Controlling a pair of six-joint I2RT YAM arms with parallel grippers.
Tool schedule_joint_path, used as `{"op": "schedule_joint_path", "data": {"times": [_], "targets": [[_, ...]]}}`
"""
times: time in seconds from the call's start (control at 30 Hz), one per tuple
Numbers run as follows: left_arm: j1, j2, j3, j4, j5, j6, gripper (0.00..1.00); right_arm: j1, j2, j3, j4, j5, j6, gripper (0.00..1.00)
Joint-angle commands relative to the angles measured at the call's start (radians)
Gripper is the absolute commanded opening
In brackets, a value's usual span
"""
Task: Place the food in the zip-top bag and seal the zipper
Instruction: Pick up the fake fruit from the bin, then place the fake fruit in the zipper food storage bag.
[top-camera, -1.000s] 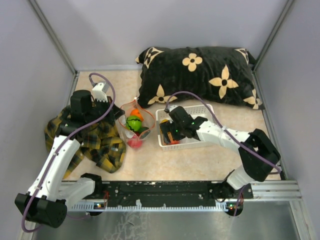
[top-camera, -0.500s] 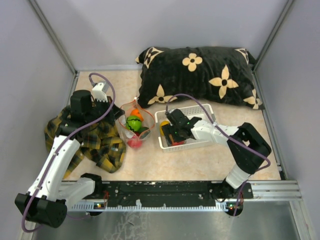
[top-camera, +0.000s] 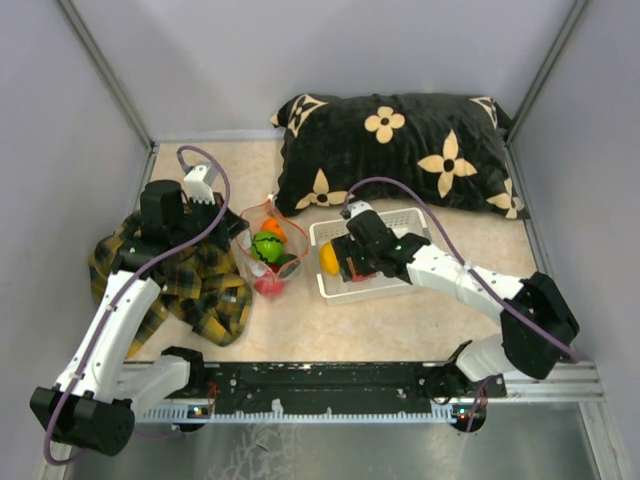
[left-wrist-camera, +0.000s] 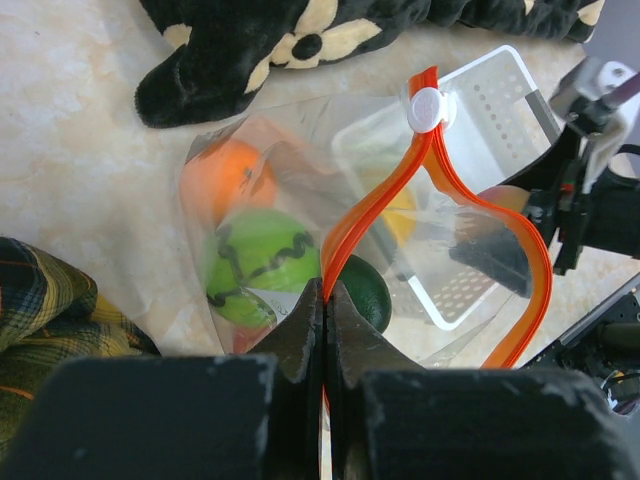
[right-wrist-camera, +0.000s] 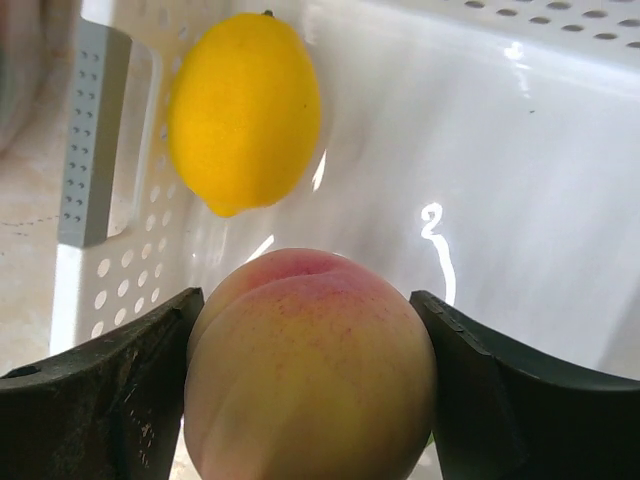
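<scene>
Right gripper (top-camera: 345, 262): jaws spread wide, pads touching both sides of the peach fruit (right-wrist-camera: 305, 350), at the left end of the white basket (right-wrist-camera: 520, 170). Just past the peach, by the basket's left wall: yellow fruit (right-wrist-camera: 245, 110), clear of the fingers.

Left gripper (left-wrist-camera: 325, 310): jaws pinched fully together on the zipper (left-wrist-camera: 372, 210), gripping the red-orange strip at its near end. White slider (left-wrist-camera: 425, 108) at the far end. Zip-top bag (left-wrist-camera: 270, 130) with its mouth open in a loop, just left of the basket.

Inside the bag: orange fruit (left-wrist-camera: 228, 180), green striped fruit (left-wrist-camera: 262, 265), dark green fruit (left-wrist-camera: 362, 290), red fruit (top-camera: 268, 286) lowest.

Black flowered pillow (top-camera: 400, 140) close behind bag and basket on the far side. Plaid cloth (top-camera: 200, 285) at left, under the left arm. Bare table (top-camera: 400, 320) on the near side of the basket.
</scene>
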Motion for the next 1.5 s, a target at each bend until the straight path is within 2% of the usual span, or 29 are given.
{"op": "schedule_joint_path", "data": {"times": [0.0,0.27,0.47,0.73,1.0,1.47], "targets": [[0.006,-0.007,-0.007,0.033,0.021,-0.011,0.00,-0.006,-0.106,0.041,-0.019,0.068,-0.029,0.59],[0.005,-0.008,-0.006,0.037,0.026,-0.013,0.00,0.041,-0.204,0.133,-0.024,0.103,-0.096,0.58],[0.007,-0.007,-0.007,0.037,0.030,-0.013,0.00,0.118,-0.243,0.199,0.069,0.106,-0.203,0.58],[0.007,-0.007,-0.009,0.037,0.032,-0.012,0.00,0.172,-0.247,0.246,0.222,-0.060,-0.257,0.58],[0.009,-0.003,-0.010,0.039,0.036,-0.014,0.00,0.180,-0.198,0.265,0.368,-0.260,-0.252,0.58],[0.011,0.001,-0.013,0.040,0.040,-0.013,0.00,0.257,-0.014,0.382,0.468,-0.367,-0.272,0.59]]}}
